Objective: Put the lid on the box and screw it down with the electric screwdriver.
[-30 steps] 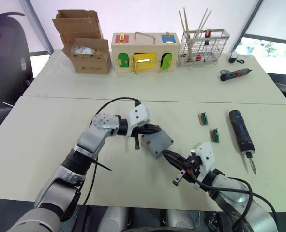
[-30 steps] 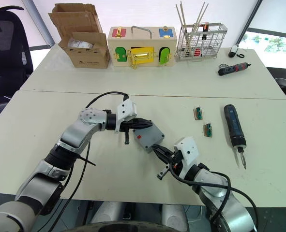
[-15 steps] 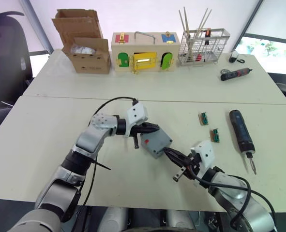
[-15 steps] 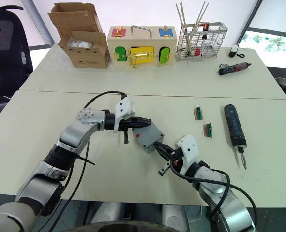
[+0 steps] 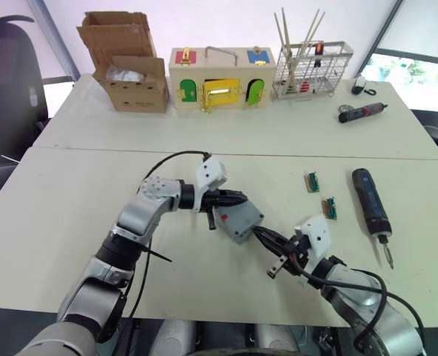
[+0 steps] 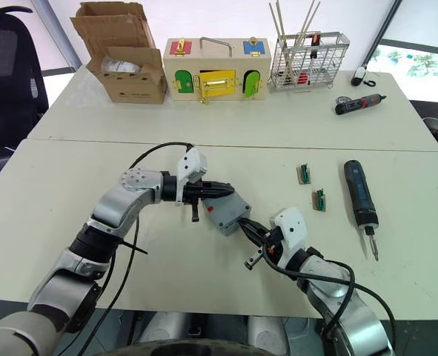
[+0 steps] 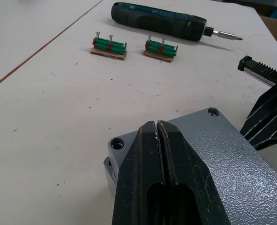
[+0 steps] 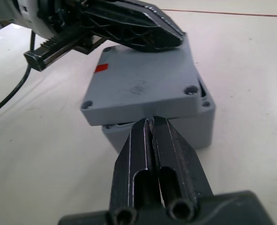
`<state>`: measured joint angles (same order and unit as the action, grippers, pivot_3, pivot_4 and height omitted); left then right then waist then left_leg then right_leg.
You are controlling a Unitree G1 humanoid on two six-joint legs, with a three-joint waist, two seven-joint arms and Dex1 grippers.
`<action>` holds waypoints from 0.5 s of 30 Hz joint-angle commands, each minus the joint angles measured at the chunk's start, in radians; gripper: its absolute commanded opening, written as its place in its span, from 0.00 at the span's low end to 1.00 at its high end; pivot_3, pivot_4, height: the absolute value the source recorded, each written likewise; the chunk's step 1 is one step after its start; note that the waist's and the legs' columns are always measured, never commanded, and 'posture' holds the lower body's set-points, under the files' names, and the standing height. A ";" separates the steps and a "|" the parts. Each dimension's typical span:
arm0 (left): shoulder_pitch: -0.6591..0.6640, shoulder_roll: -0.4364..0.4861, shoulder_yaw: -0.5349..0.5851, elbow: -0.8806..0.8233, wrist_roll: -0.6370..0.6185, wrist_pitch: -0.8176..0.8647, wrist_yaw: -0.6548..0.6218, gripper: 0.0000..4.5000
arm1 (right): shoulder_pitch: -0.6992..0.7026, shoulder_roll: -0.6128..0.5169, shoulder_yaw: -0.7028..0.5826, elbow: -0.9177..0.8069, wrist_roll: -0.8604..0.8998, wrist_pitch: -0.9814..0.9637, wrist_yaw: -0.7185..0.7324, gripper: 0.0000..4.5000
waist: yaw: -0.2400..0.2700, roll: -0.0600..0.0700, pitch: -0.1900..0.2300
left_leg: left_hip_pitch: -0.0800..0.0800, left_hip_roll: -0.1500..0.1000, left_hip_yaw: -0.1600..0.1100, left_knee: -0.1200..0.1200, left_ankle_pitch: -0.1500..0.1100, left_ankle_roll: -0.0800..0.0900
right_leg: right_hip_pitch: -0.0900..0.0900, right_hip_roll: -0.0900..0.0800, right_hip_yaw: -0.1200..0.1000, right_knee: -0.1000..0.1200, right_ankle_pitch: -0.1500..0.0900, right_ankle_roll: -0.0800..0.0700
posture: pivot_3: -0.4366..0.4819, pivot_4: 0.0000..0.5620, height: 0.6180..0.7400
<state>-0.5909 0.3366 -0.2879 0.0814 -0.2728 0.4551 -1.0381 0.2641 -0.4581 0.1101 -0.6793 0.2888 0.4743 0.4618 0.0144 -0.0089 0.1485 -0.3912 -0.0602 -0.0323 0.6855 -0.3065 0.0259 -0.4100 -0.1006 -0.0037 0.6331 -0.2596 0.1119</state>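
While the lid [image 8: 143, 82] sits askew on the box [image 8: 194, 132] at frame centre, both the left gripper [image 5: 237, 199] and the right gripper [image 5: 264, 236], fingers pressed together, seem to be nudging it square before the electric screwdriver [image 5: 370, 201] is fetched.

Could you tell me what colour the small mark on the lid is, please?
Red, on the grey lid; the right wrist view shows it best.

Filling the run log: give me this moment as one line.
lid: on box, skewed | left gripper: shut, on lid | right gripper: shut, at box edge | electric screwdriver: on table, untouched

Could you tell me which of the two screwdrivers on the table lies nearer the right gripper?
The thick black electric screwdriver, beside the right gripper; the smaller black-and-red screwdriver lies farther back.
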 commanded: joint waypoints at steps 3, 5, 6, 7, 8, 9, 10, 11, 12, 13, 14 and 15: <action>-0.020 0.017 0.089 -0.081 -0.091 0.080 0.000 0.00 | 0.003 -0.013 -0.028 -0.019 0.009 -0.016 0.016 0.01 | -0.001 0.001 0.002 | -0.002 0.000 0.000 -0.001 0.000 0.000 | -0.003 0.000 0.000 0.000 0.000 0.000 | 0.48 0.27 0.62; -0.031 0.027 0.116 -0.094 -0.123 0.122 0.001 0.00 | 0.005 -0.014 -0.032 -0.021 0.009 -0.014 0.019 0.01 | -0.001 0.002 0.002 | -0.002 0.000 0.000 -0.001 0.000 0.000 | -0.003 0.000 0.000 0.000 0.000 0.000 | 0.48 0.27 0.62; -0.037 0.029 0.131 -0.098 -0.136 0.137 0.007 0.00 | 0.007 -0.014 -0.032 -0.023 0.008 -0.014 0.020 0.01 | -0.001 0.002 0.002 | -0.002 0.000 0.000 -0.001 0.000 0.000 | -0.003 0.000 0.000 0.000 0.000 0.000 | 0.48 0.27 0.62; -0.048 0.034 0.152 -0.098 -0.155 0.154 0.010 0.00 | 0.009 -0.014 -0.032 -0.024 0.007 -0.013 0.022 0.01 | 0.000 0.002 0.002 | -0.002 0.000 0.000 -0.001 0.000 0.000 | -0.003 0.000 0.000 0.000 0.000 0.000 | 0.48 0.27 0.62; -0.058 0.037 0.168 -0.096 -0.167 0.167 0.016 0.00 | 0.010 -0.014 -0.033 -0.025 0.007 -0.012 0.023 0.01 | 0.000 0.002 0.002 | -0.002 0.000 0.000 -0.001 0.000 0.000 | -0.003 0.000 0.000 0.000 0.000 0.000 | 0.48 0.27 0.62; -0.063 0.039 0.177 -0.096 -0.175 0.176 0.019 0.00 | 0.012 -0.014 -0.033 -0.027 0.006 -0.012 0.023 0.01 | 0.000 0.002 0.003 | -0.002 0.000 0.000 -0.001 0.000 -0.001 | -0.003 0.000 0.000 0.000 0.000 0.000 | 0.48 0.27 0.62; -0.069 0.044 0.186 -0.084 -0.173 0.178 0.029 0.00 | 0.012 -0.014 -0.033 -0.028 0.007 -0.012 0.024 0.01 | 0.000 0.002 0.003 | -0.002 0.000 0.000 -0.001 0.000 -0.001 | -0.003 0.000 0.000 0.000 0.000 0.000 | 0.48 0.27 0.62; -0.072 0.048 0.191 -0.077 -0.170 0.179 0.038 0.00 | 0.013 -0.014 -0.034 -0.029 0.007 -0.011 0.024 0.01 | 0.000 0.002 0.003 | -0.002 0.000 0.000 -0.001 0.000 -0.001 | -0.003 0.000 0.000 0.000 0.000 0.000 | 0.48 0.27 0.62; -0.071 0.060 0.188 -0.053 -0.149 0.161 0.043 0.00 | 0.014 -0.015 -0.037 -0.032 0.009 -0.009 0.024 0.01 | 0.000 0.002 0.003 | -0.002 0.000 0.000 -0.001 0.000 -0.001 | -0.003 0.000 0.000 0.000 0.000 0.000 | 0.48 0.27 0.62; -0.069 0.072 0.185 -0.034 -0.129 0.144 0.048 0.00 | 0.017 -0.016 -0.040 -0.037 0.012 -0.007 0.025 0.01 | -0.001 0.002 0.003 | -0.002 0.000 0.000 -0.001 0.000 -0.001 | -0.003 0.001 0.000 0.000 0.000 0.000 | 0.48 0.27 0.62; -0.065 0.087 0.175 -0.007 -0.104 0.120 0.050 0.00 | 0.020 -0.018 -0.044 -0.043 0.017 -0.004 0.027 0.01 | -0.001 0.002 0.003 | -0.002 0.000 0.000 -0.001 0.000 -0.001 | -0.003 0.001 0.000 0.000 0.000 0.000 | 0.48 0.27 0.62; -0.063 0.097 0.168 0.012 -0.089 0.102 0.051 0.00 | 0.023 -0.019 -0.047 -0.046 0.019 -0.002 0.029 0.01 | -0.001 0.002 0.003 | -0.002 0.000 0.000 -0.001 0.000 -0.001 | -0.003 0.001 0.000 0.000 0.000 0.000 | 0.48 0.27 0.62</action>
<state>-0.6504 0.4188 -0.1271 0.0834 -0.3856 0.5936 -0.9929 0.2855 -0.4678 0.0855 -0.6800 0.2924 0.4758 0.4854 0.0135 -0.0069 0.1511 -0.3932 -0.0603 -0.0322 0.6841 -0.3059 0.0249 -0.4129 -0.0995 -0.0038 0.6331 -0.2593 0.1124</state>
